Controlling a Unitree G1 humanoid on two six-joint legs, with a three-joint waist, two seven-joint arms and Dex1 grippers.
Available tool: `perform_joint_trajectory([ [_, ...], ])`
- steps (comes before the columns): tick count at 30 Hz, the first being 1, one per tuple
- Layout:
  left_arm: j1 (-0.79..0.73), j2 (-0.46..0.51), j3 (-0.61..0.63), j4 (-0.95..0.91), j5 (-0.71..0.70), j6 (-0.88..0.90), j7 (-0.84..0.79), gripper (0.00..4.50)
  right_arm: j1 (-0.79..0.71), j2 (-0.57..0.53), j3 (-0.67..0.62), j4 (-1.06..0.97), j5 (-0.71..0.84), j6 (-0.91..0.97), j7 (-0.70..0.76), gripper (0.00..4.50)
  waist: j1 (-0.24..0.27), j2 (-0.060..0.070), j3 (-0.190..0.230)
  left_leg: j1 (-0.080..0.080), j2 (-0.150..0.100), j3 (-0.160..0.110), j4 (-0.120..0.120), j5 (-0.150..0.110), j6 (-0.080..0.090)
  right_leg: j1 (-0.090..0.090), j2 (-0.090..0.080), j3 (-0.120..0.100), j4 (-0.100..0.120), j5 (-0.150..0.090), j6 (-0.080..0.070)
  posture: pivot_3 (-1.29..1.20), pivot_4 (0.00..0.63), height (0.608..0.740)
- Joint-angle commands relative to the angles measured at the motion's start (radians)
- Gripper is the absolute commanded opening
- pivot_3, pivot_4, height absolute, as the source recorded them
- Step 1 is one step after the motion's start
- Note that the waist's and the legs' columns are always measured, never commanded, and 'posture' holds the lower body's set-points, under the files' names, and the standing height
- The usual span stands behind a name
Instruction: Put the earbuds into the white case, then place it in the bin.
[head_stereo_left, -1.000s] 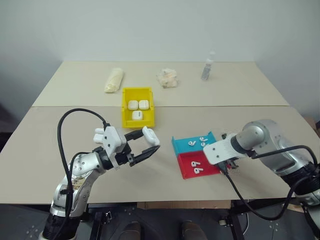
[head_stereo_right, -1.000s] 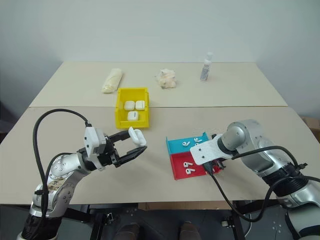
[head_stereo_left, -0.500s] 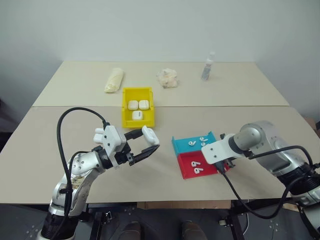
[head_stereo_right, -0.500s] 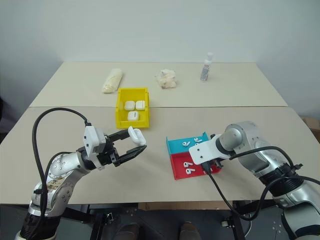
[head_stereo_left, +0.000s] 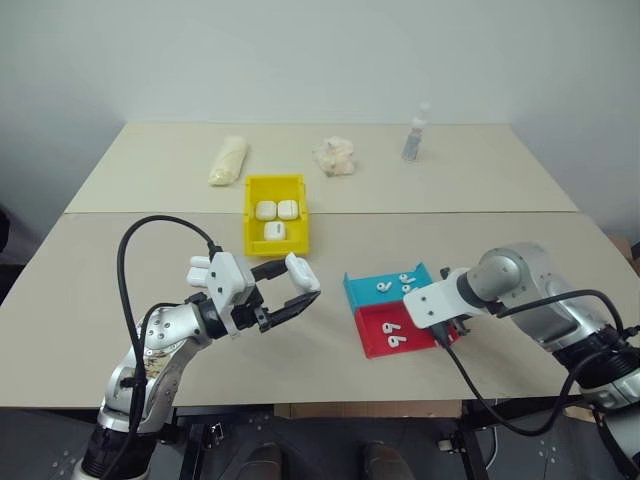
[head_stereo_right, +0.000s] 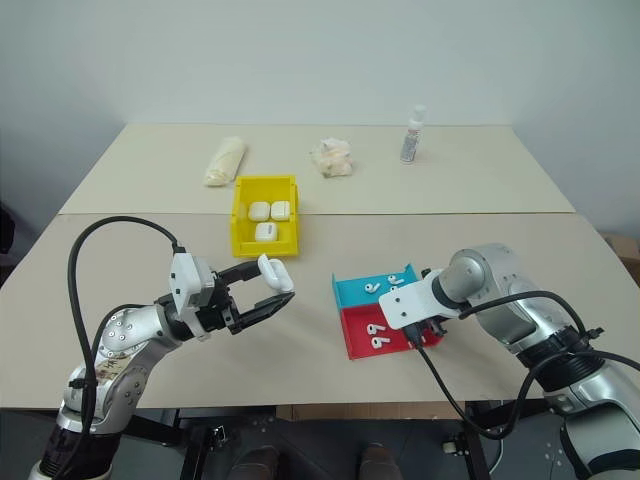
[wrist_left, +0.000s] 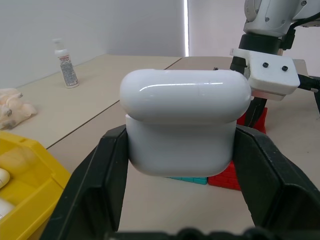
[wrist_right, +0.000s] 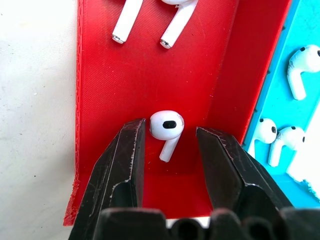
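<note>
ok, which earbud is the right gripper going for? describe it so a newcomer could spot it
Find the red tray beside the teal tray at the table's front right. The right gripper points down into it, open, fingers on either side of one earbud. That earbud lies alone; the red tray's other two lie side by side at its opposite end.

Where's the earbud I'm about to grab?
Right wrist view: the earbud lies in the red tray, between the open right gripper fingers, not yet pinched.
</note>
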Motion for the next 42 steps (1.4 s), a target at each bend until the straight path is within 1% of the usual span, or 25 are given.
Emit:
perform_joint_trajectory([
  [1, -0.009, 0.010, 0.005, -0.030, -0.006, -0.008, 0.003, 2.79, 0.006, 0.001, -0.014, -0.003, 0.000, -0.012, 0.001, 2.00, 0.000, 0.000, 0.000, 0.000, 0.000, 0.000, 0.000, 0.000, 0.000, 0.000, 0.000, 0.000, 0.000, 0.000, 0.000, 0.00, 0.150, 0.740],
  [5, -0.009, 0.014, 0.005, -0.028, -0.006, -0.009, 0.003, 2.79, 0.008, 0.001, -0.013, -0.005, 0.007, -0.016, 0.007, 2.00, 0.000, 0.000, 0.000, 0.000, 0.000, 0.000, 0.000, 0.000, 0.000, 0.000, 0.000, 0.000, 0.000, 0.000, 0.000, 0.00, 0.150, 0.740],
  [8, -0.010, 0.016, 0.005, -0.027, -0.007, -0.010, 0.004, 2.79, 0.010, -0.001, -0.010, -0.002, 0.007, -0.025, 0.009, 1.47, 0.000, 0.000, 0.000, 0.000, 0.000, 0.000, 0.000, 0.000, 0.000, 0.000, 0.000, 0.000, 0.000, 0.000, 0.000, 0.00, 0.150, 0.740],
  [9, -0.010, 0.016, 0.005, -0.026, -0.007, -0.011, 0.004, 2.79, 0.011, 0.000, -0.009, 0.000, 0.004, -0.026, 0.007, 1.16, 0.000, 0.000, 0.000, 0.000, 0.000, 0.000, 0.000, 0.000, 0.000, 0.000, 0.000, 0.000, 0.000, 0.000, 0.000, 0.00, 0.150, 0.740],
  [17, -0.010, 0.015, 0.001, -0.027, -0.003, -0.013, 0.006, 2.79, 0.024, -0.009, -0.010, -0.001, 0.004, -0.041, 0.013, 1.16, 0.000, 0.000, 0.000, 0.000, 0.000, 0.000, 0.000, 0.000, 0.000, 0.000, 0.000, 0.000, 0.000, 0.000, 0.000, 0.00, 0.150, 0.740],
  [20, -0.015, 0.014, -0.001, -0.024, -0.002, -0.010, 0.009, 2.79, 0.028, -0.012, -0.013, -0.004, 0.003, -0.042, 0.015, 0.77, 0.000, 0.000, 0.000, 0.000, 0.000, 0.000, 0.000, 0.000, 0.000, 0.001, 0.000, 0.000, 0.000, 0.000, 0.000, 0.00, 0.150, 0.740],
  [27, -0.036, 0.003, -0.004, -0.033, -0.021, -0.012, 0.005, 2.79, 0.046, -0.014, -0.050, -0.059, 0.020, 0.006, 0.010, 0.75, 0.001, 0.000, 0.000, 0.001, 0.000, 0.000, 0.000, 0.000, 0.000, 0.001, 0.000, 0.000, 0.000, 0.000, 0.000, 0.00, 0.150, 0.740],
  [30, -0.063, -0.009, -0.002, -0.070, -0.073, 0.037, 0.018, 2.79, 0.052, -0.014, -0.120, -0.140, 0.096, 0.097, 0.028, 0.75, 0.001, 0.000, 0.000, 0.000, 0.000, 0.000, 0.000, 0.000, 0.000, 0.001, 0.000, 0.000, 0.000, 0.000, 0.000, 0.00, 0.150, 0.740],
  [33, -0.080, -0.027, -0.010, -0.087, -0.112, 0.036, 0.001, 2.79, 0.036, -0.002, -0.251, -0.209, 0.233, 0.185, 0.012, 0.75, 0.001, 0.000, 0.000, 0.000, 0.000, -0.001, 0.000, 0.000, 0.000, 0.000, 0.000, 0.000, 0.000, 0.000, 0.000, 0.00, 0.150, 0.740],
  [35, -0.084, -0.041, -0.015, -0.088, -0.139, 0.017, -0.026, 2.79, 0.008, 0.040, -0.365, -0.237, 0.358, 0.248, -0.032, 0.75, -0.001, 0.000, 0.000, 0.000, 0.000, -0.001, 0.000, 0.000, 0.000, 0.000, 0.000, 0.000, 0.000, 0.000, 0.000, 0.00, 0.150, 0.740],
  [38, -0.087, -0.049, -0.020, -0.082, -0.168, 0.004, -0.069, 2.79, -0.053, 0.123, -0.533, -0.277, 0.565, 0.409, -0.104, 0.75, -0.002, 0.000, 0.000, 0.000, 0.001, -0.001, 0.000, 0.000, 0.000, 0.000, 0.001, 0.000, 0.000, 0.000, -0.001, 0.00, 0.150, 0.740],
  [42, -0.110, -0.055, -0.032, -0.058, -0.188, -0.005, -0.124, 2.79, -0.089, 0.189, -0.668, -0.298, 0.740, 0.514, -0.206, 0.75, 0.005, 0.000, 0.000, 0.000, 0.001, -0.001, 0.000, 0.000, 0.000, 0.001, 0.001, -0.001, 0.000, 0.001, -0.001, 0.00, 0.150, 0.740],
])
